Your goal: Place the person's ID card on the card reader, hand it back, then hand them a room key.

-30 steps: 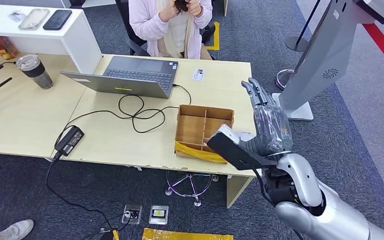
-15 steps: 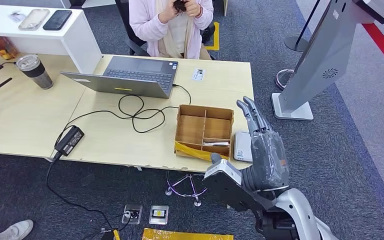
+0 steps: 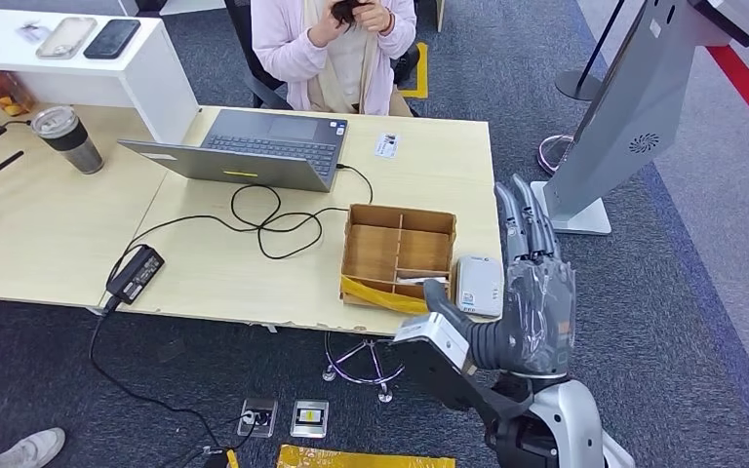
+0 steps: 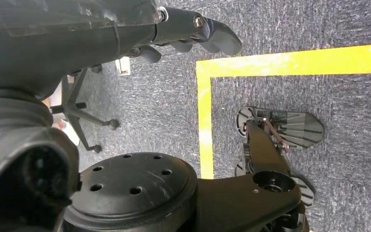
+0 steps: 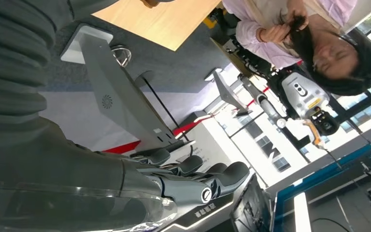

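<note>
Beside the bench edge, right robot hand: raised, fingers straight and spread wide, holding nothing; it sits further right than a second ago.
Card reader: just left of that robot hand, flat on the bench, now uncovered where the arm hid it a second ago.
ID card: well ahead of the robot hand, near the person; unmoved.
Wooden tray: left of the reader.
Left robot hand: fingers open and extended over carpet, holding nothing.
</note>
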### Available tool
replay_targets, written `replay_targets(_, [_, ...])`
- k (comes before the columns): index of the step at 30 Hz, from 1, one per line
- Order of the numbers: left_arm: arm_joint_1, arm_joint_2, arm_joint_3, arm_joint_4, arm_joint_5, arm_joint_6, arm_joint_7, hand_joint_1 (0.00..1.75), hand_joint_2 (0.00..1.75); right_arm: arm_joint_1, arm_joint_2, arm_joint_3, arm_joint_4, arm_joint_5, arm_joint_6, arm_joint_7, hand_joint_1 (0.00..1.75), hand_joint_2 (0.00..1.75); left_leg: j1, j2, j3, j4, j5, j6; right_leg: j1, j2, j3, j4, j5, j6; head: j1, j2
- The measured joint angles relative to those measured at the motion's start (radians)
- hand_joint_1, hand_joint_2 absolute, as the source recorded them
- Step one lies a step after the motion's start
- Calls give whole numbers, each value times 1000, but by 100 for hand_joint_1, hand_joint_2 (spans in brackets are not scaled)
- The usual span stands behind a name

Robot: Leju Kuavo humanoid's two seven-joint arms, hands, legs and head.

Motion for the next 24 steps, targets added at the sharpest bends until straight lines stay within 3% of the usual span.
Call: replay_targets(24, [-4,2,-43,0,3,-30,-7,0,0,-63,162,-32,299,-28,67,-13,0,175,0,0,0,0,0,0,0,0,0,1,0,0,0,0])
